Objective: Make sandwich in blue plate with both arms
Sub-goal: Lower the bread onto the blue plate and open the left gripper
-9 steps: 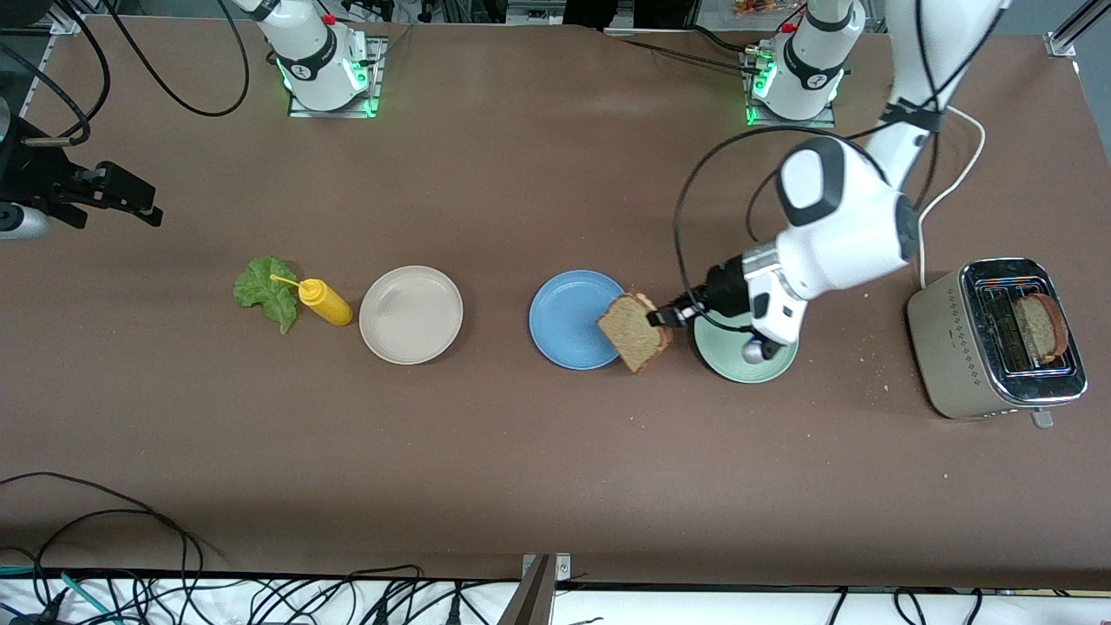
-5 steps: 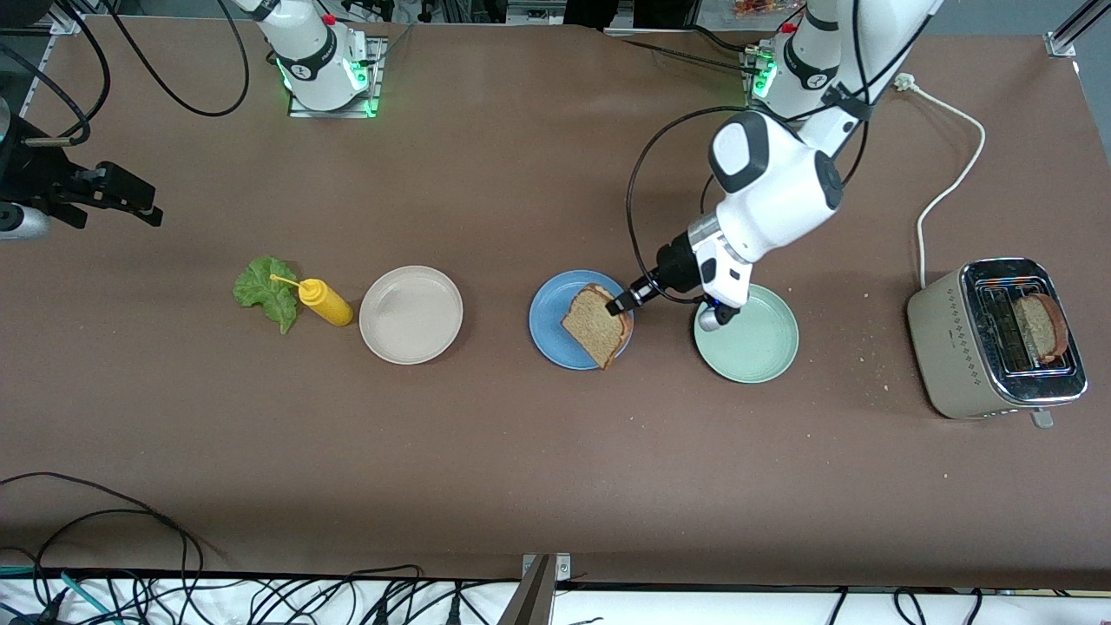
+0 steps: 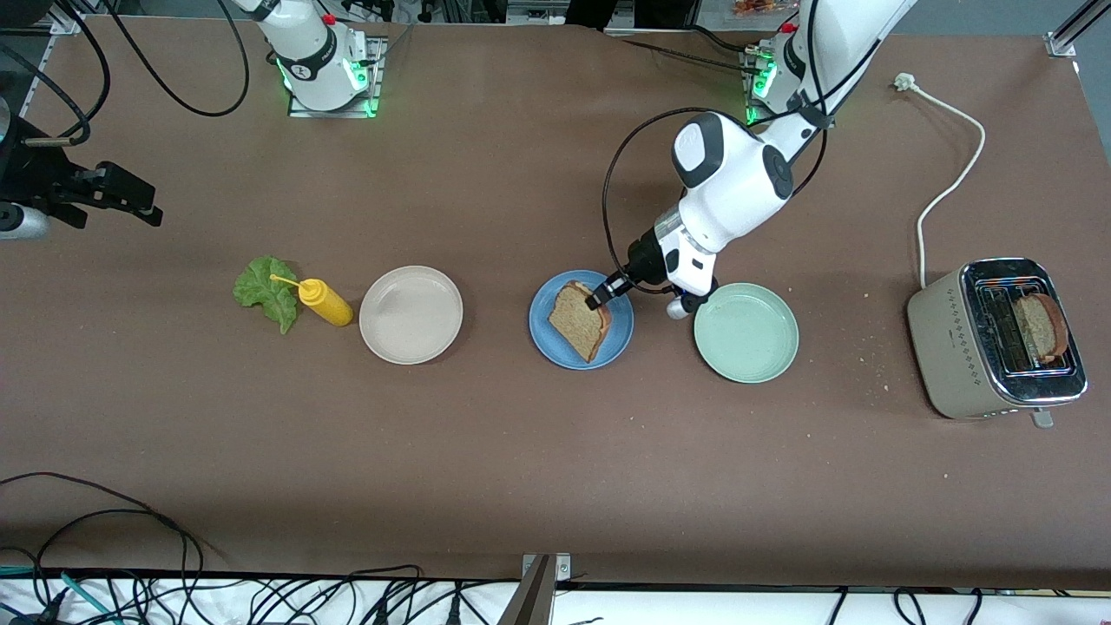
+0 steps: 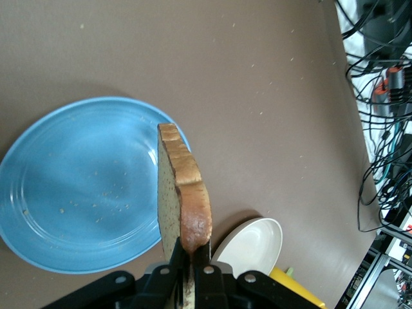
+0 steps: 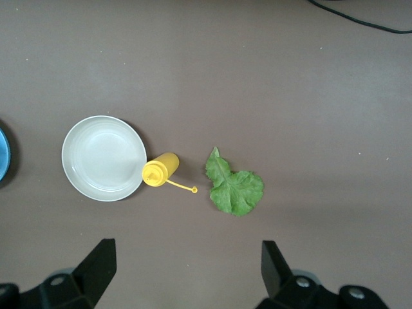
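My left gripper [image 3: 597, 301] is shut on the crust edge of a brown toast slice [image 3: 580, 319] and holds it tilted over the blue plate [image 3: 545, 340]. The left wrist view shows the slice [image 4: 183, 193] edge-on between the fingers of that gripper [image 4: 190, 248], above the plate [image 4: 77, 187]. A green lettuce leaf [image 3: 265, 291] lies on the table toward the right arm's end. A second toast slice [image 3: 1037, 328] stands in the toaster [image 3: 963, 347]. My right gripper [image 5: 187, 270] hangs open high over the table by the lettuce [image 5: 235, 187], holding nothing.
A yellow squeeze bottle [image 3: 325, 302] lies beside the lettuce. A beige-white plate [image 3: 410, 314] sits between the bottle and the blue plate. A pale green plate [image 3: 746, 332] sits between the blue plate and the toaster. The toaster's white cord [image 3: 950, 165] trails toward the left arm's base.
My left arm has carried the toast from over the gap between the green and blue plates to over the blue plate. The right arm has not moved.
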